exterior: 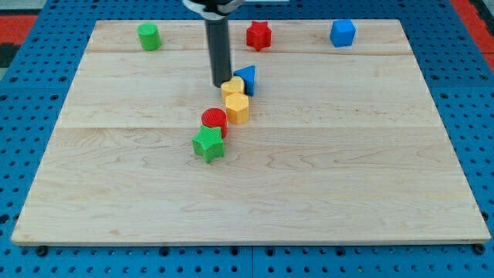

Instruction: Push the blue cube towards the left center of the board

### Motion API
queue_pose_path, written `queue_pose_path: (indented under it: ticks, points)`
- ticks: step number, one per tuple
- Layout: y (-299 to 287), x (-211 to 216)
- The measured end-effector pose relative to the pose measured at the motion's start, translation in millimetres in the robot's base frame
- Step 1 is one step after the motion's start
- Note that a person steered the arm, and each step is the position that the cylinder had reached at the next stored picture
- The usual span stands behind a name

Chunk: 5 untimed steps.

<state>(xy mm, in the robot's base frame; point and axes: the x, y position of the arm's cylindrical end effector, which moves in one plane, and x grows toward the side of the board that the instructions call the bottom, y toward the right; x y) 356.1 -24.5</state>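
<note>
In the camera view, a pale wooden board (255, 193) made of joined planks is seen lying on a blue perforated counter (31, 255); red panels show at the view's top corners. No writing or labels can be read.

The blue cube (343, 32) is placed near the board's top right, well apart from the other blocks. A green cylinder (149, 36) is set at the top left and a red star (258, 35) at the top centre.

The tip (222, 83) is placed at the view's left of a blue triangular block (246, 79), just above two yellow blocks (234, 89) (237, 108). Below these, a red cylinder (214, 120) and a green star (208, 144) are clustered.

No claw is carried, so its state cannot be told.
</note>
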Motion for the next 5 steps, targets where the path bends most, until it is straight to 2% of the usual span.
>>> queue_pose_path:
  ticks: [2, 3, 4, 5]
  points:
    - [99.3, 25.8]
    - [124.9, 1.7]
    - [113.3, -15.4]
    - [74.2, -14.6]
